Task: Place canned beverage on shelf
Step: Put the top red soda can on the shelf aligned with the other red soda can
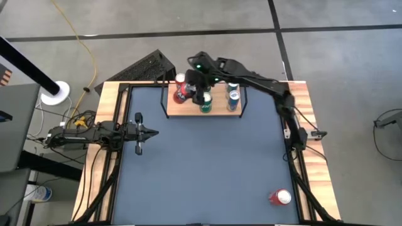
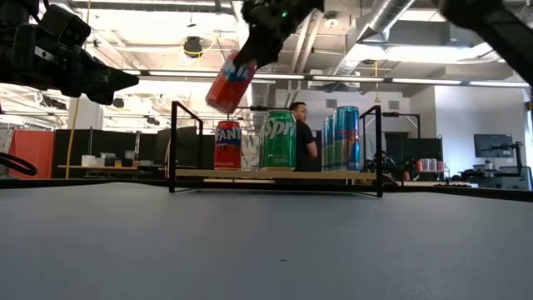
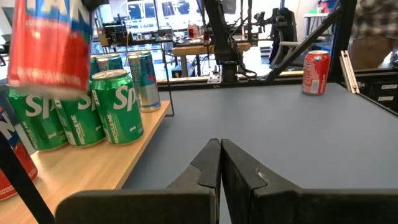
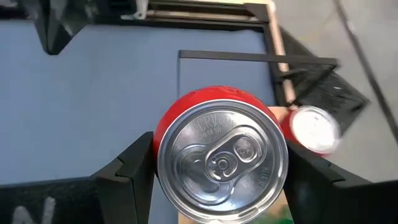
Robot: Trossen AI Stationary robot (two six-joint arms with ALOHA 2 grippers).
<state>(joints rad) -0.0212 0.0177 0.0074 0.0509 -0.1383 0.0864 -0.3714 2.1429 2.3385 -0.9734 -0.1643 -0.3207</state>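
L gripper (image 1: pixel 149 132) sits over the table's left side, fingers pressed together, holding nothing. Next across, the shelf (image 1: pixel 188 112), a small light-wood board w/ thin black wire ends, stands at the far edge. On it, L to R: red Fanta can (image 2: pixel 227 145), green Sprite can (image 2: pixel 277 139), blue cans (image 2: pixel 342 138). R gripper (image 1: pixel 191 80) hangs above the shelf's left end, clamped round a tilted red aluminium can (image 2: pixel 231 81), clear of the board. Far right, near corner: another red can (image 1: pixel 280 198) standing on the dark blue-grey tabletop (image 1: pixel 207 169).

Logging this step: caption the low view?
Right end effector holds a tilted red can above the shelf.
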